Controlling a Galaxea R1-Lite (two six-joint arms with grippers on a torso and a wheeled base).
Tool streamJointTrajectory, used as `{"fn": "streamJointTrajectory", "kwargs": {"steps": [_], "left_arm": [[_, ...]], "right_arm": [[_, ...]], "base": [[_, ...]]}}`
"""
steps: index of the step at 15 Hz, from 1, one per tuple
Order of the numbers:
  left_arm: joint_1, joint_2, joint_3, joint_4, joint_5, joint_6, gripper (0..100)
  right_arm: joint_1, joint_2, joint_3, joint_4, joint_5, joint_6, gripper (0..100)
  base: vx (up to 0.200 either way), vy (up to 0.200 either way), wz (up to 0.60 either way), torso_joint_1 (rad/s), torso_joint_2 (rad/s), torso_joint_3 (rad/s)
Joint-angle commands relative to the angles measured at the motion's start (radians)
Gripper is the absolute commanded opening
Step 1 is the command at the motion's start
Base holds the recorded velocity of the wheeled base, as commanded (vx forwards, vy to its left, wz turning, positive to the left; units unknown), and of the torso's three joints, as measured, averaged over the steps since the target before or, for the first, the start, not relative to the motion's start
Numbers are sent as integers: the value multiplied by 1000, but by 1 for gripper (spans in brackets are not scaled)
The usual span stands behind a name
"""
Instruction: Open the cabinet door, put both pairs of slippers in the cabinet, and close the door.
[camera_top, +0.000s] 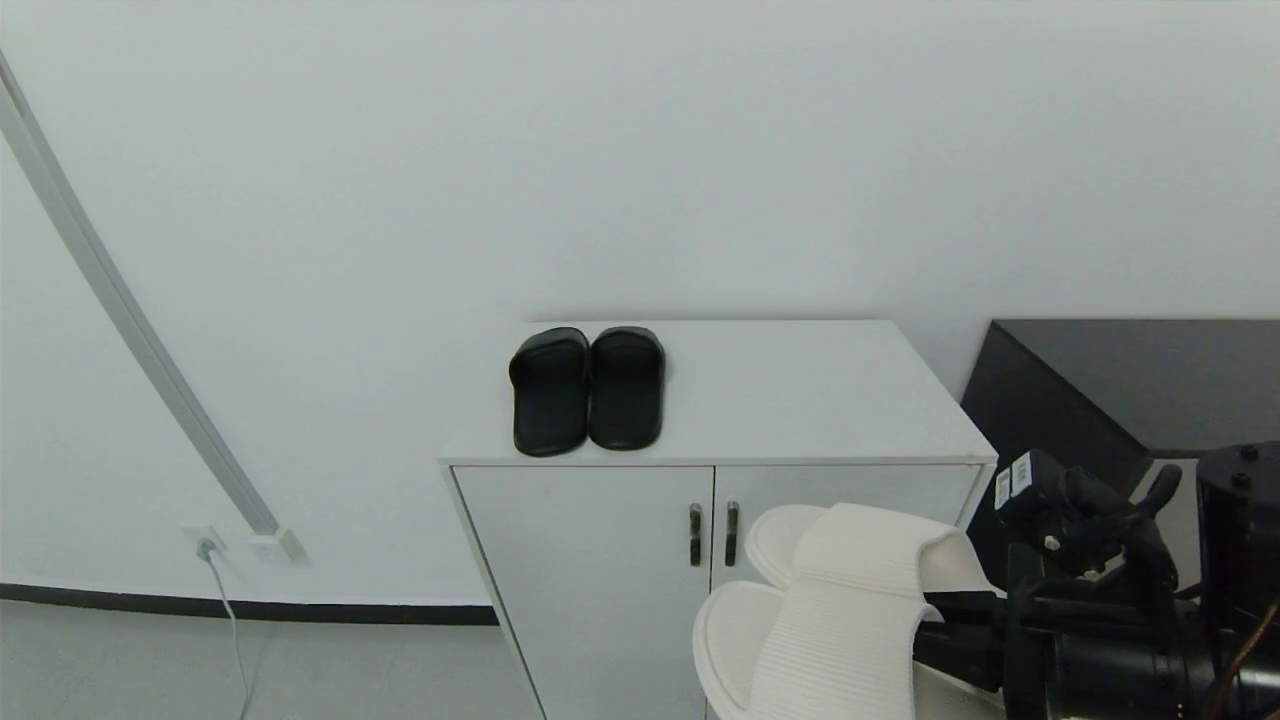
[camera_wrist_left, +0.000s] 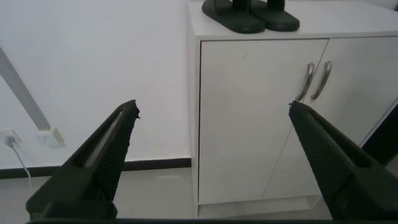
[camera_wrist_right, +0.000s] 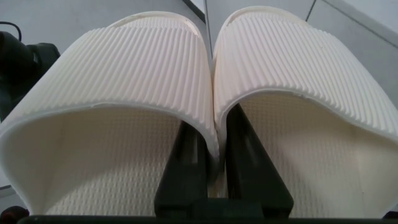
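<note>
The white slippers (camera_top: 830, 610) are a matched pair with wide, finely ribbed upper straps, rounded toes and a small dimpled texture on the footbeds. They are held side by side in the air in front of the lower right part of the cabinet (camera_top: 800, 390), overlapping its right door (camera_top: 850, 485) in the head view. The right gripper (camera_wrist_right: 214, 149) is clenched on this pair: one dark finger lies inside each slipper, and the two adjoining inner strap walls are pinched between them. The black slippers (camera_top: 587, 390) are a smooth, matte pair with broad plain straps. They stand side by side, touching, on the left part of the cabinet top, with one end of each at the front edge. The cabinet is white with a flat top and stands against the wall. The left door (camera_top: 590, 570) and the right door are both closed. Two dark vertical handles (camera_top: 695, 535) sit just beside each other at the centre seam. The left gripper (camera_wrist_left: 212, 109) is released, its two fingers spread wide and holding nothing, and it faces the left door from low down. A black table (camera_top: 1150, 380) stands to the right of the cabinet.
</note>
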Motion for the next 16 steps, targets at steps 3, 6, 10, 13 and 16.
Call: {"fn": "streamJointTrajectory", "kwargs": {"steps": [3, 6, 10, 13, 16], "left_arm": [[0, 1, 0, 0, 0, -1, 100], [0, 1, 0, 0, 0, -1, 100], [0, 1, 0, 0, -1, 2, 100], [0, 1, 0, 0, -1, 2, 100], [0, 1, 0, 0, 0, 1, 100]], "right_arm": [[-1, 2, 5, 0, 2, -1, 0], [-1, 2, 8, 0, 1, -1, 0], [-1, 2, 12, 0, -1, -4, 0], [-1, -2, 12, 0, 1, -4, 0], [-1, -12, 17, -2, 1, -10, 0]], "base": [[0, 0, 0, -233, 543, 308], [0, 0, 0, -220, 544, 315], [0, 0, 0, -205, 528, 322], [0, 0, 0, -177, 509, 320], [0, 0, 0, -163, 497, 321]]}}
